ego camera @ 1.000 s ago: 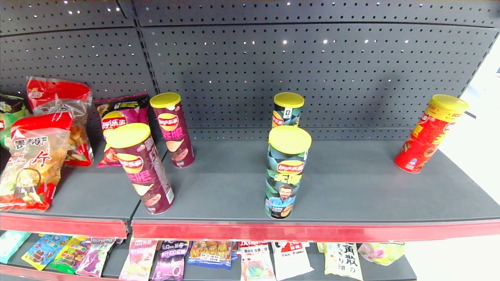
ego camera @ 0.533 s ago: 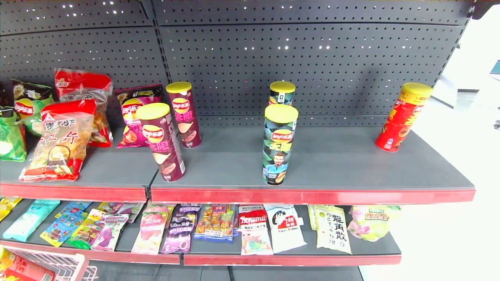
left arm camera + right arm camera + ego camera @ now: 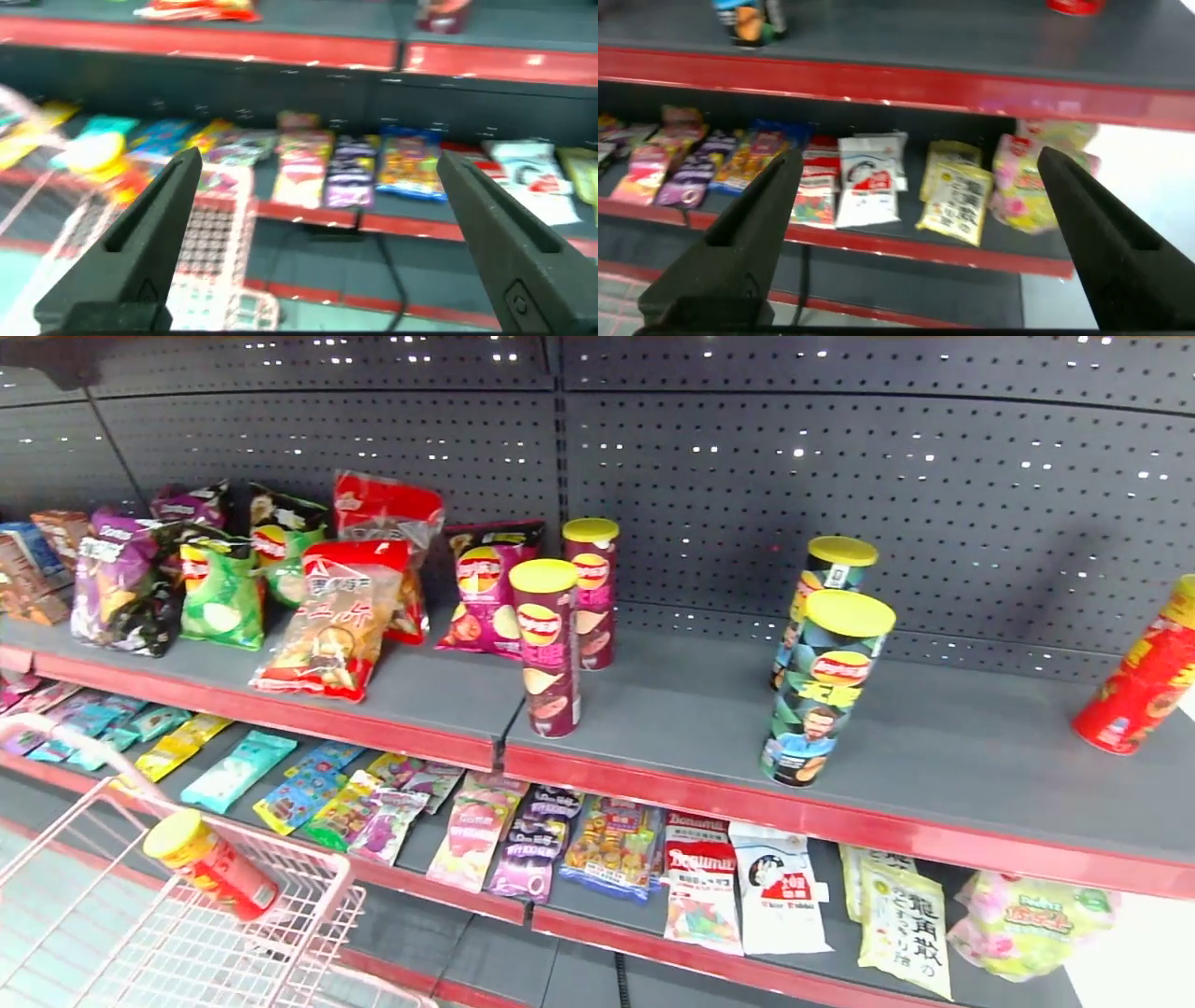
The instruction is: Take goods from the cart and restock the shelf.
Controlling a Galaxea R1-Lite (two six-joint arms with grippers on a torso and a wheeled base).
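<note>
Red cylindrical can with yellow lid lay tilted in pink wire cart, near left, lid pointing far-left, below grey red-edged shelf. Left gripper and right gripper both spread wide, empty. Left arm likely nearer to can.

Maroon cardboard crisp tube with yellow lid stands upright. Matching second maroon tube stands just behind it. Red-and-clear plastic snack bag leans to its left. Dark green patterned tube with yellow lid stands well to its right. Flat coloured sweet packets lie below it. Dark grey perforated metal panel rises behind it.
</note>
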